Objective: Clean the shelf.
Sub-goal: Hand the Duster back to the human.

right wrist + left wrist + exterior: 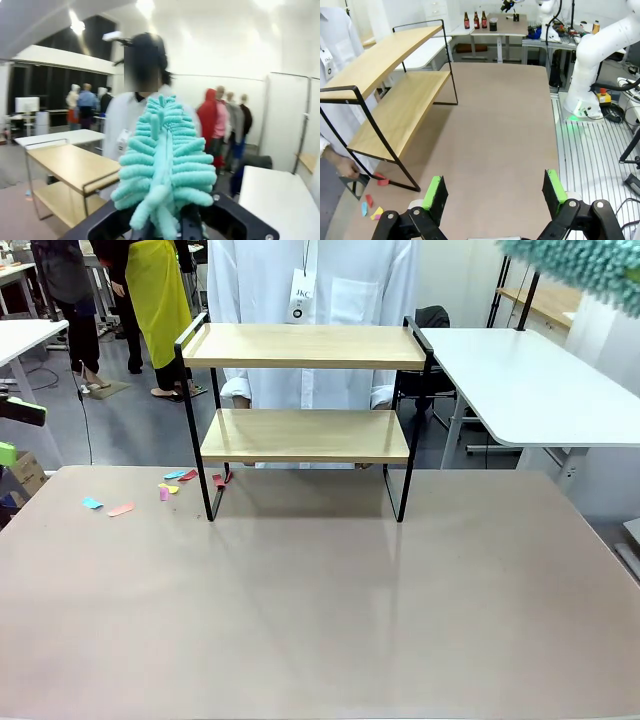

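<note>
Shelf (305,390) stands at far edge of the brown table (320,620), two wooden boards in a black frame, both bare. Near side of table is wide open, lots of room right up to the front edge. Scraps of coloured paper (165,488) lie by shelf's left leg, about seven, all on tabletop. Person in white coat (310,280) stands just behind shelf. Left gripper (495,192) raised well above table, jaws wide, nothing in them. Right gripper (167,225) clamped on a teal chenille duster (162,165), held up high, well apart from shelf.
</note>
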Robot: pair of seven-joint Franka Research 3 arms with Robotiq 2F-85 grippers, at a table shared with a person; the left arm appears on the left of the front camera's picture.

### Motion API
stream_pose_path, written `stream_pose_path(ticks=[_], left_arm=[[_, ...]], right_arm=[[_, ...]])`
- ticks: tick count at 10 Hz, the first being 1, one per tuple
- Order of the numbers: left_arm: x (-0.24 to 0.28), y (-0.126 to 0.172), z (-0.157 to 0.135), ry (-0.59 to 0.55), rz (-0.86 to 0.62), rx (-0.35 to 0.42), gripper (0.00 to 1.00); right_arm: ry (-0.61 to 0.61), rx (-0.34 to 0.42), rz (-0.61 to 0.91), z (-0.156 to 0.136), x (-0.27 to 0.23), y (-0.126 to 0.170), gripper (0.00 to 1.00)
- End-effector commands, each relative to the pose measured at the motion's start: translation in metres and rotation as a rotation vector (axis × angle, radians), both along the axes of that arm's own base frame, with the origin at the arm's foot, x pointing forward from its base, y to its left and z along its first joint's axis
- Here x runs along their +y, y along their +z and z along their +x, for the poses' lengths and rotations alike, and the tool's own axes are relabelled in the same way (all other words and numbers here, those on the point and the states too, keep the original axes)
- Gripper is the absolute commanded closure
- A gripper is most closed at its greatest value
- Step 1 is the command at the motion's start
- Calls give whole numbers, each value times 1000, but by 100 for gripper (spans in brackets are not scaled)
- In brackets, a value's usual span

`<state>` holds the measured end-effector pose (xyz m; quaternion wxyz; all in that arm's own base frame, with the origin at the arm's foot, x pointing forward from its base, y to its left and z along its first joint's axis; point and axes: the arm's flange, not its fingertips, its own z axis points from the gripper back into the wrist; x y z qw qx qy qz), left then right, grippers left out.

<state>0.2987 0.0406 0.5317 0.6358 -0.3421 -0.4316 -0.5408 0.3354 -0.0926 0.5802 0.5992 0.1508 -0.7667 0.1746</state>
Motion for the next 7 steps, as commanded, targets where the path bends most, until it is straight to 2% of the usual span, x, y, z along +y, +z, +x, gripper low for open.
stream_pose_path(ticks=[1, 4, 7], left_arm=[[-2, 1, 2, -8, -24, -25, 0], [-2, 1, 2, -8, -24, -25, 0], [-2, 1, 2, -8, -24, -25, 0]], right_arm=[[-123, 9, -6, -5, 6, -12, 84], [-187, 83, 18, -11, -12, -36, 84], [-210, 193, 85, -16, -22, -86, 84]])
